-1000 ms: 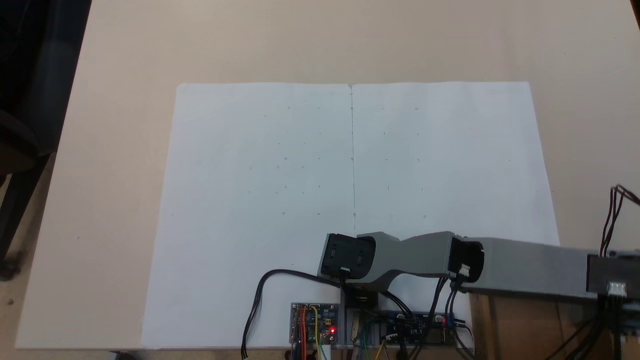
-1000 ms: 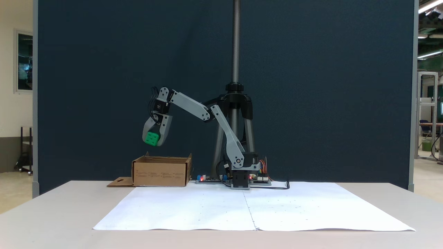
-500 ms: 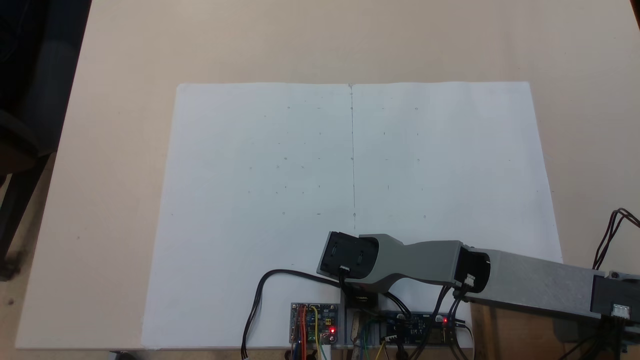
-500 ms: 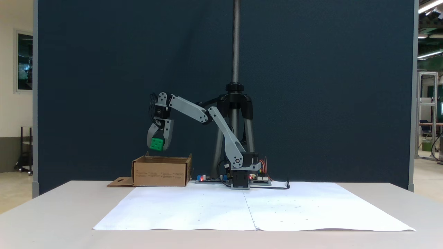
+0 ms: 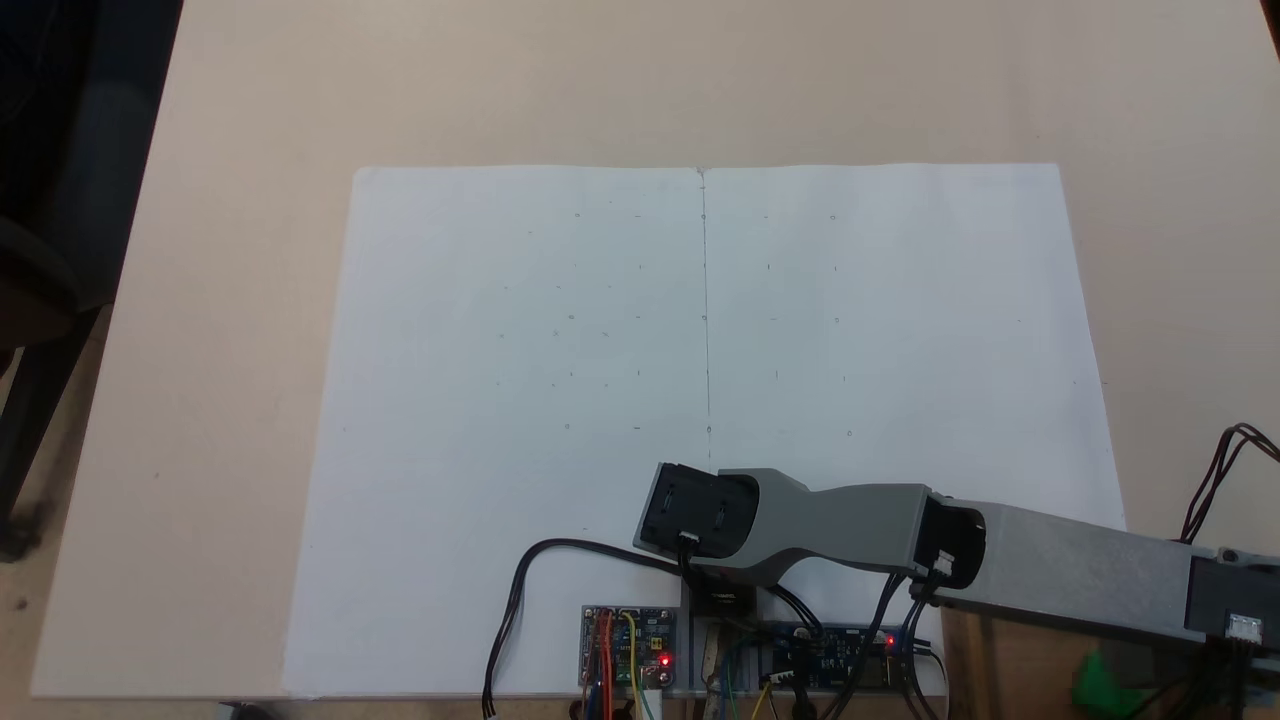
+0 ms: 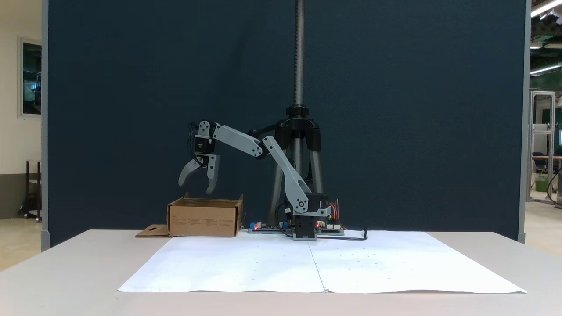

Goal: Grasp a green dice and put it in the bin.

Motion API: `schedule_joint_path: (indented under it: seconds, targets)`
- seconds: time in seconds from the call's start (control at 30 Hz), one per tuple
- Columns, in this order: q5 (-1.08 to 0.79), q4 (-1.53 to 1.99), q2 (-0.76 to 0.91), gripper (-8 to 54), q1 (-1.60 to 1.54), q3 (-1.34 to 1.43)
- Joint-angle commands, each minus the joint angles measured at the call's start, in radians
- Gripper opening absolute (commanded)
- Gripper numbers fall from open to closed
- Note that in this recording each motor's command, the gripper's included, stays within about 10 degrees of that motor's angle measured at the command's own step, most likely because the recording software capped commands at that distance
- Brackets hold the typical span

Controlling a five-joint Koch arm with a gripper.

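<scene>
Green dice (image 5: pixel 1100 682) in bin (image 6: pixel 204 217), below spread hand (image 6: pixel 195 186).

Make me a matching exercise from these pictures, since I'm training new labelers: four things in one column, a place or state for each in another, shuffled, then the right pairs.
Things:
1. gripper
2. green dice
3. bin
4. white paper

Places or states:
A. spread flat on the table in front of the arm's base
B. open, hanging above the cardboard box
C. green patch seen down under the arm at the picture's lower right
D. standing on the table, its flap lying flat beside it

Pairs: 1-B, 2-C, 3-D, 4-A
</scene>
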Motion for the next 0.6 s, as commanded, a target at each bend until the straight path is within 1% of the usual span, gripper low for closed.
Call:
schedule_joint_path:
  seconds: [0.0, 0.13, 0.27, 0.4, 0.57]
  targets:
    - [-0.097, 0.173, 0.035, 46.8, 0.011, -0.006]
    - [-0.095, 0.178, 0.094, 45.4, 0.002, -0.006]
    - [-0.092, 0.153, 0.230, 44.8, -0.061, -0.006]
    - [-0.063, 0.054, 0.351, 45.0, -0.187, -0.006]
    - [-0.017, -0.057, 0.411, 45.6, -0.442, -0.006]
